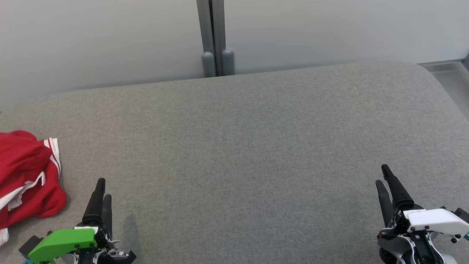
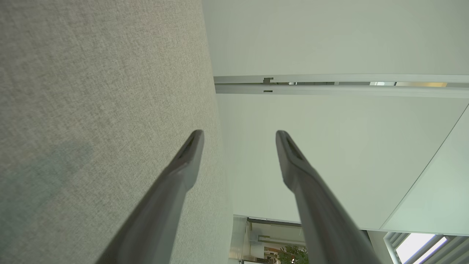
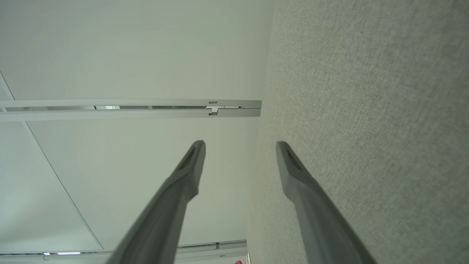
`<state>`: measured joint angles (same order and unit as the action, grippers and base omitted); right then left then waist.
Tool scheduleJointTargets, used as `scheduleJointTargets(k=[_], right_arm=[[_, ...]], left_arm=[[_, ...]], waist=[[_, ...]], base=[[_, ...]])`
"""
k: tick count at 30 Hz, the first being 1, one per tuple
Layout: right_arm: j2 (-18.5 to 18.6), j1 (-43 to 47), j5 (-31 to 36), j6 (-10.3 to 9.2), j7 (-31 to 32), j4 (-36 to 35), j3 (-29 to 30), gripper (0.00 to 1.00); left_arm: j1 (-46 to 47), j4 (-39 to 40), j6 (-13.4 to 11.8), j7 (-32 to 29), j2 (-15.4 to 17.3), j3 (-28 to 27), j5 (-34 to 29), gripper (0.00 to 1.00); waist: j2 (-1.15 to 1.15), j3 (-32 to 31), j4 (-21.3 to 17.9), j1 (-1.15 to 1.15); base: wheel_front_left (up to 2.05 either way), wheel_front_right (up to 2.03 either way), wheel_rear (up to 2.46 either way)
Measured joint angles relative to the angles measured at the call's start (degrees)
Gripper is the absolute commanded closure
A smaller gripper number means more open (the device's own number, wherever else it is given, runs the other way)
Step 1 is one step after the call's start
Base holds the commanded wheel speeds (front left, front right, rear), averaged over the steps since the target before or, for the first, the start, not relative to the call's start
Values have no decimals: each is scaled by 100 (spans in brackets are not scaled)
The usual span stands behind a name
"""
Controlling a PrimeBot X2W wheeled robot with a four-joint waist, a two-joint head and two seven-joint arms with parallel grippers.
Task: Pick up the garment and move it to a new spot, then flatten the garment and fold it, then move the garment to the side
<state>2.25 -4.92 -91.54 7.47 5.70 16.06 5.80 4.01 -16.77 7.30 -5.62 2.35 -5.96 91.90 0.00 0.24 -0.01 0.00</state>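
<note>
1. Both claws are spread wide, nothing held: L gripper (image 1: 104, 189) low-left, R gripper (image 1: 381, 174) low-right.
2. The red garment (image 1: 25, 176) lies bunched at the far left of the grey pad (image 1: 238, 146), near the L gripper, not touching.
3. You go in w/ L: drop on the top fold, pinch deep, lift clear.
4. Mid-pad looks open for the new spot. Mind the rounded back edge by the wall (image 1: 110, 36).

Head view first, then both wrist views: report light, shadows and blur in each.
Head view: even, soft light, all sharp; the left claw casts a faint shadow on the grey cushion beside it. Left wrist view: its fingers blurred toward the lens, weave crisp, window blown out at bottom right. Right wrist view: right claw likewise soft near the lens.
</note>
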Motion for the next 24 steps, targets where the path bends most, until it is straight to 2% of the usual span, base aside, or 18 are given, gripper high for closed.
scheduleJointTargets(k=[6, 24], right_arm=[[92, -5, 500, 0, -180, -11, -71, 0], [59, -20, 2627, 0, -625, -160, -115, 0]], left_arm=[[9, -36, 0, 178, 65, 77, -565, 0], [13, 38, -23, 627, 79, 167, -2917, 0]], waist=[[0, 6, -6, 0], [0, 7, -27, 0]], base=[[0, 0, 0], [0, 0, 0]])
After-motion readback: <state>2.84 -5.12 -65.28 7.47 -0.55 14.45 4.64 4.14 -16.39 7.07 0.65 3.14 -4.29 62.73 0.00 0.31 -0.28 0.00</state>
